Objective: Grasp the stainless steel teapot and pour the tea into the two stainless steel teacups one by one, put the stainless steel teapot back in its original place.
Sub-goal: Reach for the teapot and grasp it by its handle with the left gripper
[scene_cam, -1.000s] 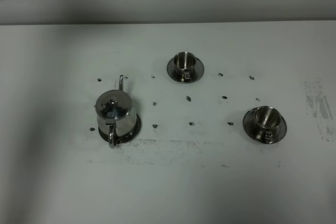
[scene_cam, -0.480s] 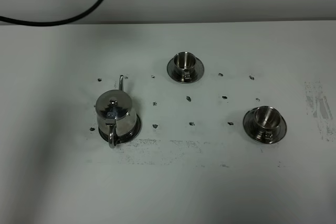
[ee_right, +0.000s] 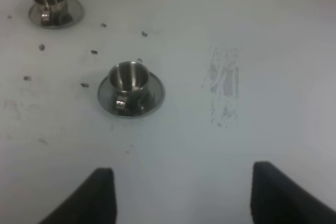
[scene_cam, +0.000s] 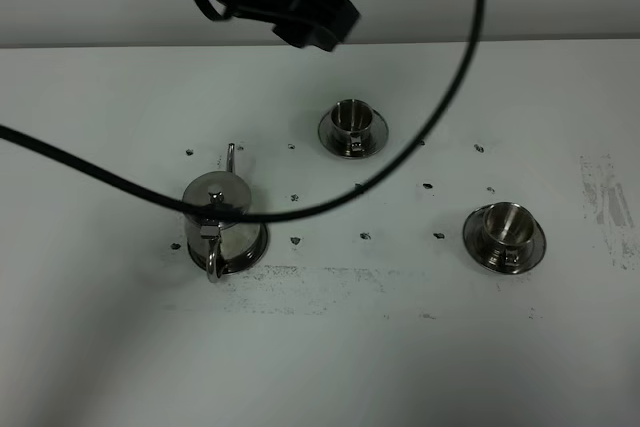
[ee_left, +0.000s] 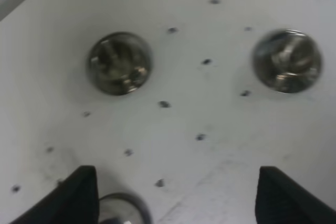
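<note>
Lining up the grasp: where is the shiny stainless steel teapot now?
In the exterior high view the cylindrical steel teapot stands left of centre on its flat round steel tray, handle toward the near edge, down-left of the farther small steel teacup.

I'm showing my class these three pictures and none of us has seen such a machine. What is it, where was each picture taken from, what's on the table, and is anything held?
It is a robot with two arms, each ending in a two-fingered gripper. One picture looks down from a high camera; the others come from cameras on each wrist. On the white table stand a steel teapot on a round tray, a far steel cup and a near steel cup. The left gripper and right gripper are open, holding nothing.
</note>
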`<state>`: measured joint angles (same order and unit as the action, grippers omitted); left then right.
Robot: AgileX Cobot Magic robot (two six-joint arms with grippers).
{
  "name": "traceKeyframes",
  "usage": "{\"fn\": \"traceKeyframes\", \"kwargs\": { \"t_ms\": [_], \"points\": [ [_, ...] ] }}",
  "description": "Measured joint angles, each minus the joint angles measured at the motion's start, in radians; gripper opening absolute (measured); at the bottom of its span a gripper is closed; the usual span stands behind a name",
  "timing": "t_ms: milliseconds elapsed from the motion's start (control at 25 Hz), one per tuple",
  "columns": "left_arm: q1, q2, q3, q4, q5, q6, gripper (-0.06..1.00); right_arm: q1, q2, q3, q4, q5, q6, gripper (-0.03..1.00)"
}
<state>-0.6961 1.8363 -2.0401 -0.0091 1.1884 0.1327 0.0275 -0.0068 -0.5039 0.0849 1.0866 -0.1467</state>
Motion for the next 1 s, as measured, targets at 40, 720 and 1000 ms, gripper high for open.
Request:
{"fn": "traceKeyframes", "kwargs": {
  "t_ms": [40, 720, 1000],
  "points": [
    [-0.025, 0.0, 0.0, 0.009, -0.001, -0.004, 0.61, 0.0, 0.0, 0.0, 0.0, 0.0, 0.0, 0.56],
    [-0.148, -0.003, 0.54, 0.162, -0.22, -0.084, 0.61, 0.0, 0.0, 0.0, 0.0, 0.0, 0.0, 0.56],
    [-0.134, -0.003, 0.752, 0.124, -0.413, -0.113, 0.61, 0.0, 0.0, 0.0, 0.0, 0.0, 0.0, 0.56]
  ]
}}
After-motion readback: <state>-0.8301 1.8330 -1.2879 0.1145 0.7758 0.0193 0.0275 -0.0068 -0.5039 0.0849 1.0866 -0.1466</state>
